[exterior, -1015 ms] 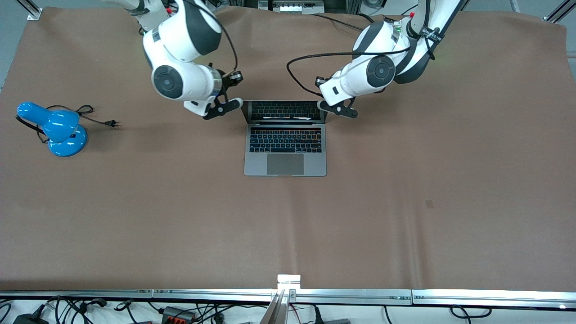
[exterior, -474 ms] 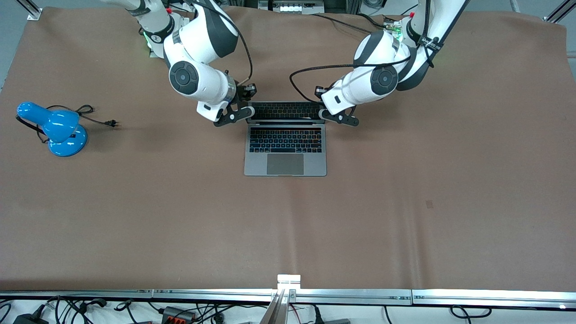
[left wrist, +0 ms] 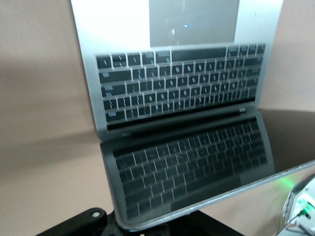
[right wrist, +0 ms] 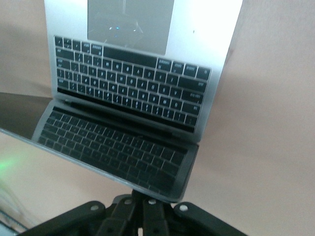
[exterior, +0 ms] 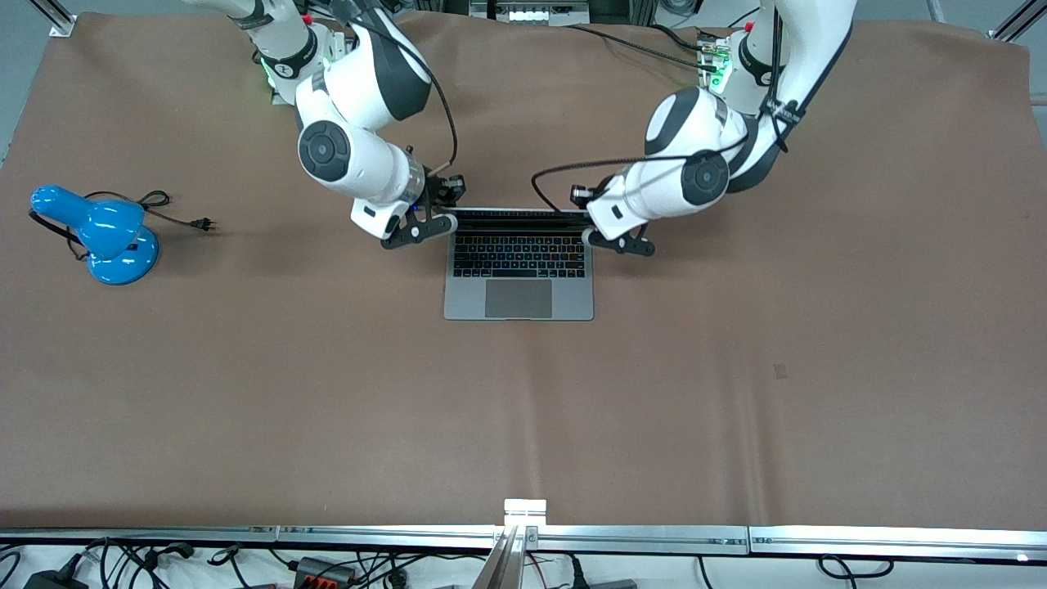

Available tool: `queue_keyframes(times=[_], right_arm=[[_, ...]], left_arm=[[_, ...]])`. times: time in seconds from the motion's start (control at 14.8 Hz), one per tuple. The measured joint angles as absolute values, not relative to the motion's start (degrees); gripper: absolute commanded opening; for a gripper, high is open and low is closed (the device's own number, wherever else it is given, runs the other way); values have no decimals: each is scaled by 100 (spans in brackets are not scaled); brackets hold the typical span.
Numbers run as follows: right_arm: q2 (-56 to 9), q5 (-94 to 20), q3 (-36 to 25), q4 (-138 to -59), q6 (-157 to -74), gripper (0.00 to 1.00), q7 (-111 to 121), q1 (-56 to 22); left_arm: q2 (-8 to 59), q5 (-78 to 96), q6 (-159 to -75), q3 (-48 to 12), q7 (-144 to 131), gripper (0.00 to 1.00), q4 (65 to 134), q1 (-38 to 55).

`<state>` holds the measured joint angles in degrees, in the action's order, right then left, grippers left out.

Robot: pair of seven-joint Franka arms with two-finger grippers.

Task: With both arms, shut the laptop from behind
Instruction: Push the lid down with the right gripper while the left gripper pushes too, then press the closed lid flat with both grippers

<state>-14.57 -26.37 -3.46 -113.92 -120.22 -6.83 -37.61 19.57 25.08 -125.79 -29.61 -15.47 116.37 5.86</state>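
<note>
Your laptop (exterior: 519, 266) is roughly half shut: left gripper (exterior: 619, 241) and right gripper (exterior: 419, 231) press its lid's top corners, apparently closed and holding nothing.

We see both arms bent low from their bases, wrists angled downward; our right gripper (exterior: 420, 230) sits at one top corner of the laptop lid (exterior: 519, 213); our left gripper (exterior: 619, 242) sits at the other corner.
</note>
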Motion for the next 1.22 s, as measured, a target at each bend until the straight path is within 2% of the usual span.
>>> queue_keyframes(times=[0.41,0.88,1.22], right_arm=[[-2367,-2596,-473,-10620,-12082,0,-682,-3727],[-3590,-2596,-577,-9727,-12239,0,-682,-3657],[-3922,-2596,-579,-9590,-12383,0,-681,-3657]], left_arm=[[2999,1699,-12579,-2867,-2101,0,10734,598],[4109,1205,-12583,-2852,-2135,0,10042,670],[4456,906,-12645,-2847,-2175,0,9822,733]])
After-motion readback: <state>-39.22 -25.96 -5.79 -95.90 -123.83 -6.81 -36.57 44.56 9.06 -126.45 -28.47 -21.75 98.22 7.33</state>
